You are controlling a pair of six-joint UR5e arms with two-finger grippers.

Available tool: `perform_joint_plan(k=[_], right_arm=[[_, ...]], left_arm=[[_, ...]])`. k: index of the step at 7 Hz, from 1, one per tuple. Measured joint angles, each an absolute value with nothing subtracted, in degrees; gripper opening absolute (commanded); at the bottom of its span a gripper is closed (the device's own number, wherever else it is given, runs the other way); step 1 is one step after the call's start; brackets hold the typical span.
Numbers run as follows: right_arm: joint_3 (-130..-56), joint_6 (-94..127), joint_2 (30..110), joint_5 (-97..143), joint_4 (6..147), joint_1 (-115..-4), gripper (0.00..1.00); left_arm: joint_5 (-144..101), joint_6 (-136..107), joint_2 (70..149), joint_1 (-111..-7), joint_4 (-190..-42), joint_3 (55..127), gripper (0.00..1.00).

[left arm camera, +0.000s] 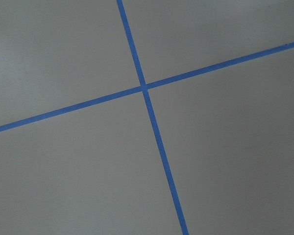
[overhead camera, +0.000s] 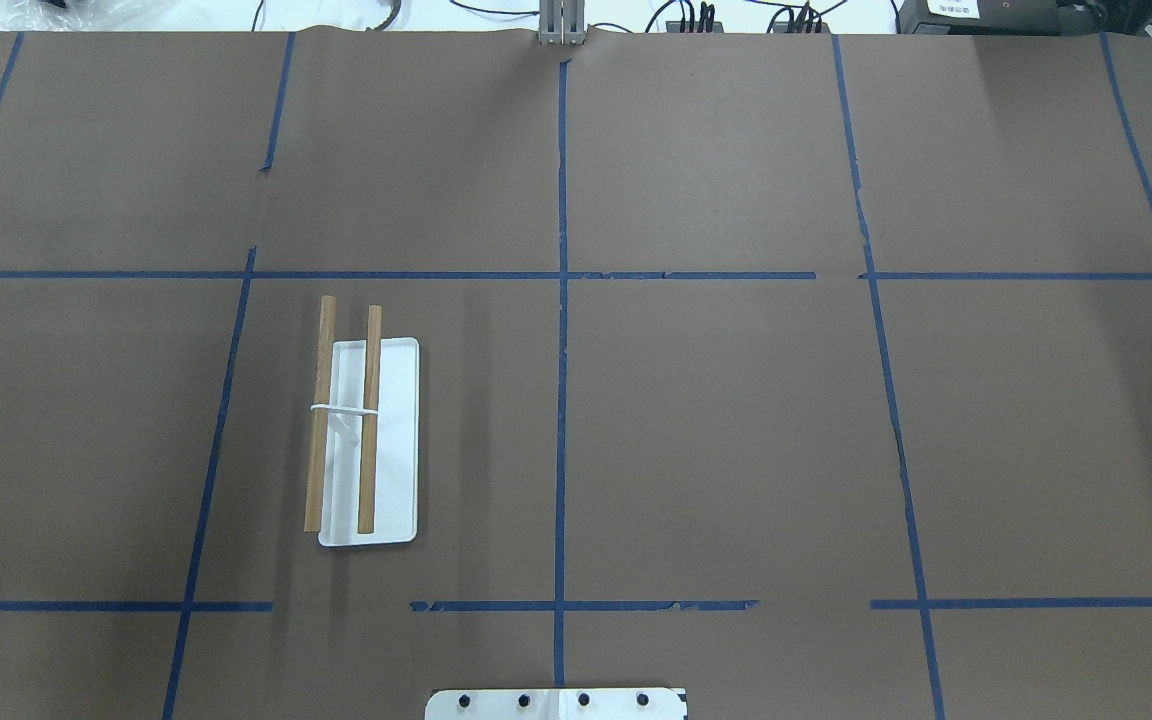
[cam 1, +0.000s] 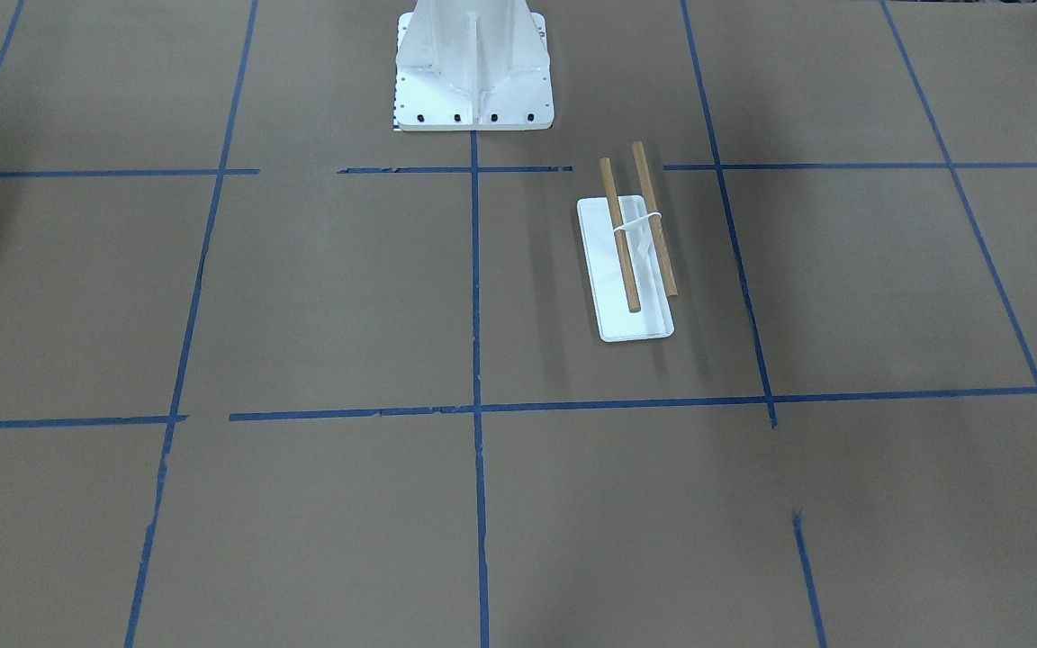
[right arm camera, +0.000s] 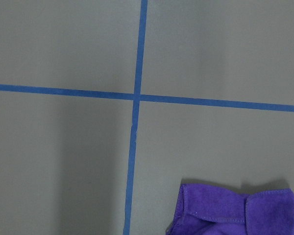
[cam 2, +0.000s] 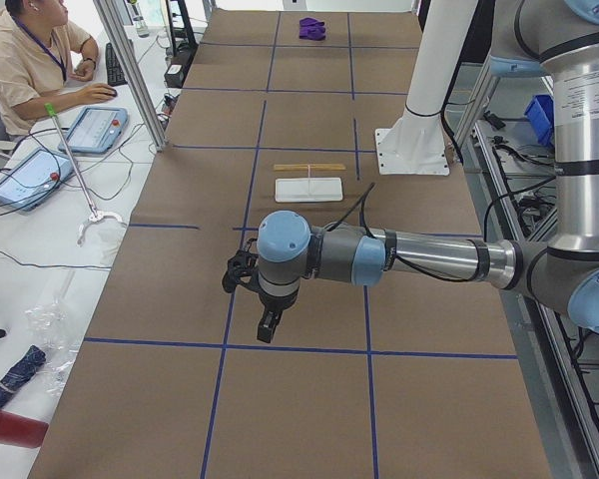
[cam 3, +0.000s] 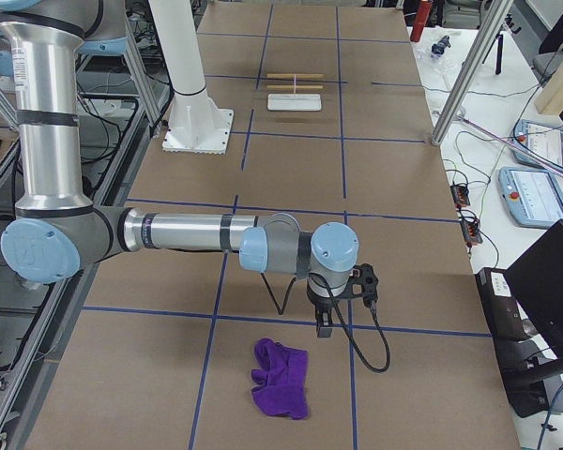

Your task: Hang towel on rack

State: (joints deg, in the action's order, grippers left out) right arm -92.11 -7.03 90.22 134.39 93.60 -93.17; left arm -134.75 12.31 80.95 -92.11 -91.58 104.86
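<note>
The rack is a small white tray with two wooden dowel rods above it, joined by a white band. It also shows in the front view and, small, in the left view and right view. A crumpled purple towel lies on the brown table, far from the rack; its edge shows in the right wrist view. My right gripper hangs well above the table beside the towel. My left gripper hovers over the table's other end. I cannot tell whether either is open or shut.
A large white bolted pedestal stands beside the rack at the robot's edge. Blue tape lines grid the brown table. An operator sits at a side desk with tablets. A metal post stands at the table's far edge.
</note>
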Motion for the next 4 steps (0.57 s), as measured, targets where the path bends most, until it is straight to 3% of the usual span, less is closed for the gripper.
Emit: perform_joint_plan(k=[4], right_arm=[[-93.4, -7.1, 90.3, 134.8, 92.7, -93.1, 1.00]], left_arm=[[-134.4, 12.3, 81.4, -92.1, -93.6, 105.5, 1.00]])
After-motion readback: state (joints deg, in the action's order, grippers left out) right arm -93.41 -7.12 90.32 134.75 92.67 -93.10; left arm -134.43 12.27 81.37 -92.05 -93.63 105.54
